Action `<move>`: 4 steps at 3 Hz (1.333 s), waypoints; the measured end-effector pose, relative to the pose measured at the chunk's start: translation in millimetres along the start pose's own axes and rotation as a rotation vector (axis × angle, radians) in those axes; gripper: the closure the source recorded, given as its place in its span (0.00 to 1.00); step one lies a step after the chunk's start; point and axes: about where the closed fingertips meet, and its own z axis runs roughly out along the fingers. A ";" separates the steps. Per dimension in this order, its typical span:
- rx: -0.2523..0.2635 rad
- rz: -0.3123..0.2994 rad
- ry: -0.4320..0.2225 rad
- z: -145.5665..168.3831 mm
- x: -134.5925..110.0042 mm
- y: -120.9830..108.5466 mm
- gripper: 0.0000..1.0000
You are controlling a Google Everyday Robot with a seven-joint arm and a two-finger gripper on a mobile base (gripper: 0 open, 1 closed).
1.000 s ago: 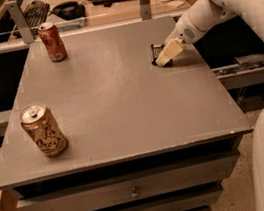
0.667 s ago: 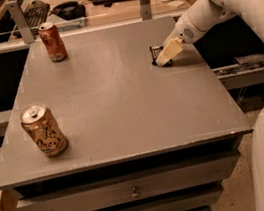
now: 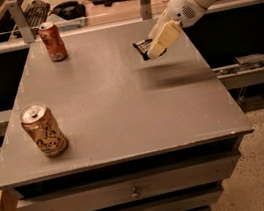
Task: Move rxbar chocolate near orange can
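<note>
- My jaws: over the far right of the bench [image 3: 122,109], pinching the rxbar [image 3: 142,50].
- rxbar: black, tilted, held at my tips.
- orange can [image 3: 44,130]: upright at the near-left corner, well apart from the rxbar.
- red can [image 3: 53,41]: upright at the far-left corner.
- drawers [image 3: 131,189]: below the bench top, shut.
</note>
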 end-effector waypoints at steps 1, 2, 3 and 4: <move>0.000 0.000 0.000 0.1 0.0 0.0 1.00; -0.048 -0.046 0.022 27.8 -5.4 19.5 1.00; -0.121 -0.123 0.035 64.3 -18.2 56.2 1.00; -0.170 -0.180 0.031 91.0 -30.6 86.3 1.00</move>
